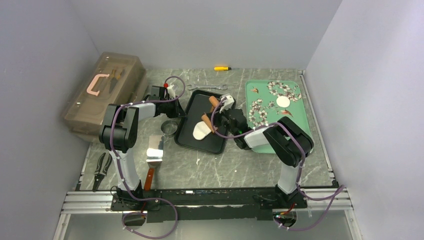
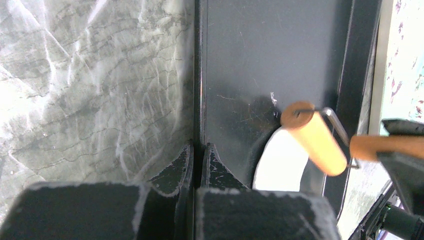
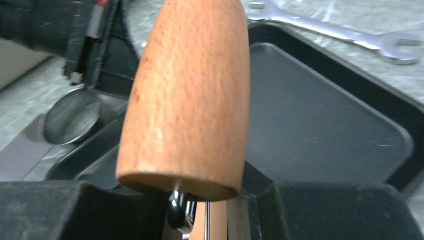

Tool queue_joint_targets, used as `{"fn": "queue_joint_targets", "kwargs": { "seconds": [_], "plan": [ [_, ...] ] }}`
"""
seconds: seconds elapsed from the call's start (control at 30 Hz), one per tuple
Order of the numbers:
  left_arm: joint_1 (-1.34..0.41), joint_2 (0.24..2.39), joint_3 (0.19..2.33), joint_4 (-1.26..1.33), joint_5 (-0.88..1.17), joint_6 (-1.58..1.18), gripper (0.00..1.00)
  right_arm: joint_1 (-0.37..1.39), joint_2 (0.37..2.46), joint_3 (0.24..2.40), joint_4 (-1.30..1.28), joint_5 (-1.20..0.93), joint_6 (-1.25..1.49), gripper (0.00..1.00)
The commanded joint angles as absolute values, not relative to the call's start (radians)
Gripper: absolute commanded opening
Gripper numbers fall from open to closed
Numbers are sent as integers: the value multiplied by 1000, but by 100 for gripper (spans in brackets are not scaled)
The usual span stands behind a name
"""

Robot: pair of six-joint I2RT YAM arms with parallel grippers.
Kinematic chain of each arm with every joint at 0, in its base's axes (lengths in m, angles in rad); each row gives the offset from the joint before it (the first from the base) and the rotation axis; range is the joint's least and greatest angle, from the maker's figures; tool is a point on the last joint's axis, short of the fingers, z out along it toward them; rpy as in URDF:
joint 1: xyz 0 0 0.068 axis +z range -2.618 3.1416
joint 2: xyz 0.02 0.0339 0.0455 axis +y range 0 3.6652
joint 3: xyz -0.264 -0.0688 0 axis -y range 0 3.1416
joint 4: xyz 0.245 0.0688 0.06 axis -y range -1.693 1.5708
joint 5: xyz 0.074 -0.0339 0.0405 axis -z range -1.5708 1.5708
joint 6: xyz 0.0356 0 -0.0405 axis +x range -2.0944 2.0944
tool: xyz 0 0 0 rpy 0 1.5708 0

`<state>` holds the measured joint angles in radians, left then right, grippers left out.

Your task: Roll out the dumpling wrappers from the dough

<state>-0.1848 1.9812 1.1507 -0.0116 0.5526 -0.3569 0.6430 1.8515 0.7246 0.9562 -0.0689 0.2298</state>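
The dough [image 1: 201, 132] lies rolled into a flat white oval on the black tray [image 1: 220, 142]. It also shows in the left wrist view [image 2: 280, 165]. My right gripper [image 1: 223, 120] is shut on the handle of the wooden roller [image 1: 206, 121]. The roller's barrel [image 2: 314, 142] rests at the dough's far edge. In the right wrist view the roller [image 3: 190, 95] fills the middle above my right gripper [image 3: 215, 210] and hides the dough. My left gripper [image 1: 175, 107] is shut on the tray's left rim [image 2: 199, 75]. One round dumpling wrapper [image 1: 283, 101] lies on the green floral tray [image 1: 255, 95].
A metal ring cutter [image 1: 169, 128] sits just left of the black tray, also in the right wrist view [image 3: 72, 117]. A wrench [image 1: 207, 88] and a yellow screwdriver [image 1: 222, 68] lie behind. A toolbox [image 1: 102, 92] stands at the left, with a spatula [image 1: 154, 152] and pliers [image 1: 102, 170] nearer.
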Motion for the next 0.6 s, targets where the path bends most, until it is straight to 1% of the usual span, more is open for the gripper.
{"fn": "queue_joint_targets", "kwargs": {
  "seconds": [0.0, 0.17, 0.33, 0.47, 0.57],
  "plan": [
    [-183, 2023, 1134, -66, 476, -331, 0, 617, 1882, 700, 728, 163, 60, 0],
    [-182, 2021, 1134, -68, 477, -330, 0, 619, 1864, 741, 700, 148, 10, 0],
    [-183, 2027, 1134, -68, 483, -336, 0, 673, 1745, 815, 642, 102, -70, 0],
    [-183, 2033, 1137, -71, 485, -337, 0, 710, 1665, 837, 682, 13, -9, 0],
    [-182, 2031, 1135, -69, 484, -337, 0, 753, 1666, 841, 742, -19, 13, 0]
  ]
}}
